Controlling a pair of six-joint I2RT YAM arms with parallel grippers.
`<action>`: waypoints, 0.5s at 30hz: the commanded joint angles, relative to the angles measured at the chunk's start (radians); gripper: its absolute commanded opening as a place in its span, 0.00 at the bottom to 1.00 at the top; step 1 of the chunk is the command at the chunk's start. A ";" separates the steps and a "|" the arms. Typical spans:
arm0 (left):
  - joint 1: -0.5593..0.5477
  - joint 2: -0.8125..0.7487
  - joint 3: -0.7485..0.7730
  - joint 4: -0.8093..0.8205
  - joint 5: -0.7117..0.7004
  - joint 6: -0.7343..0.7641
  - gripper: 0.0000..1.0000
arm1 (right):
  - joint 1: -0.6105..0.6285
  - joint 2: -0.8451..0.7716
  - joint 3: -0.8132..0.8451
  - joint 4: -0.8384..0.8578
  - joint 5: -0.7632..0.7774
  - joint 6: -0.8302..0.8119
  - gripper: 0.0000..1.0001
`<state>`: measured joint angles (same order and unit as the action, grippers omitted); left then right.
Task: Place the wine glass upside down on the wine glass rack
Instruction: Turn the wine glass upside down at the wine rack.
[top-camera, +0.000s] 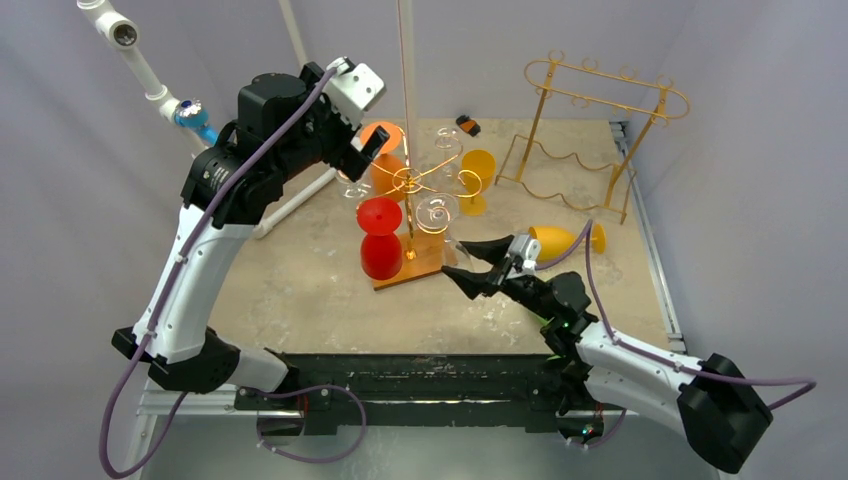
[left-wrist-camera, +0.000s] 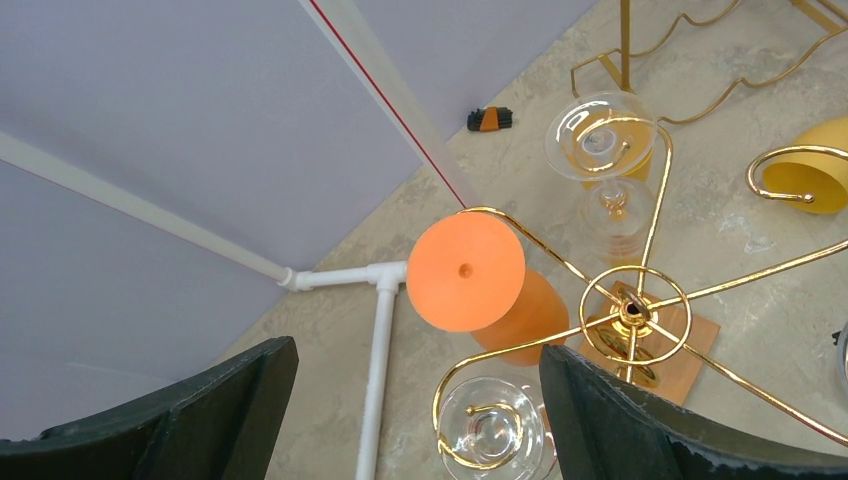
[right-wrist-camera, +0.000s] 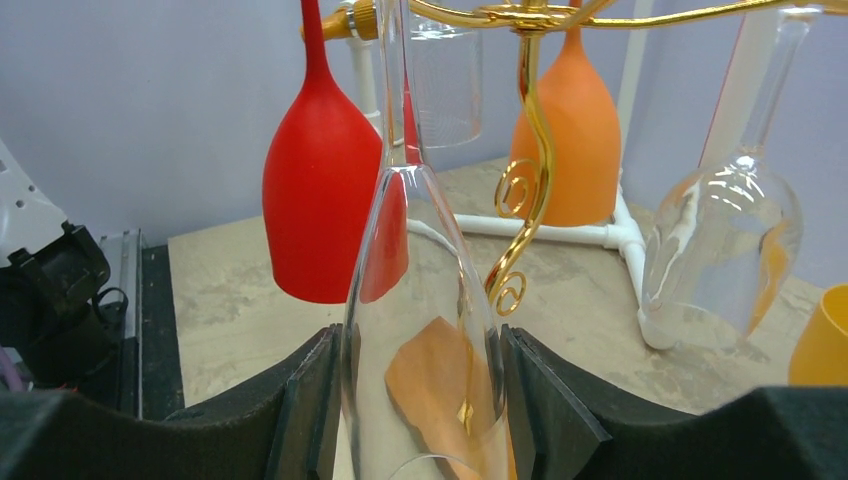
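In the top view, the wine glass rack (top-camera: 410, 180) is seen at the middle of the table (top-camera: 300, 280), its gold arms spread from a central hub above a wooden base. The clear wine glass (top-camera: 437, 213) is found just right of the hub, its round foot uppermost and its bowl below, so that it is turned upside down with its long axis close to vertical. The right gripper (top-camera: 470, 263) is reached in from the lower right and is closed around the bowl. A red glass (top-camera: 380, 235) is hung left of the pole, and a yellow glass (top-camera: 555, 240) is laid on its side to the right. The left gripper (top-camera: 365, 148) is held high at upper centre, beside an orange glass (top-camera: 385, 150). In the left wrist view, its jaws are shown spread wide at the bottom corners with nothing between them; the orange foot is seen at centre and the gold hub to its right. In the right wrist view, the wine glass is framed at centre, stem running up and out at the top, open rim pointing down past the lower edge, the axis leaning slightly. The dark fingers (right-wrist-camera: 300, 410) are pressed against both sides of the bowl. The red and orange bowls are hung behind it.
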<state>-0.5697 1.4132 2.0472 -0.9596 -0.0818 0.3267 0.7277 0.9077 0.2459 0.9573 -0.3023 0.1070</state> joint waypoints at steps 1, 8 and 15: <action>0.003 -0.019 -0.005 -0.063 -0.143 -0.072 1.00 | 0.003 0.012 -0.019 0.117 0.075 0.043 0.00; 0.003 -0.082 -0.102 0.039 -0.110 -0.045 1.00 | 0.004 0.106 -0.022 0.168 0.064 0.077 0.09; 0.002 -0.088 -0.128 0.074 -0.087 -0.028 1.00 | 0.004 0.156 -0.010 0.159 0.063 0.086 0.42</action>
<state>-0.5697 1.3514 1.9282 -0.8867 -0.0868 0.3344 0.7311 1.0481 0.2161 1.0824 -0.2558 0.1734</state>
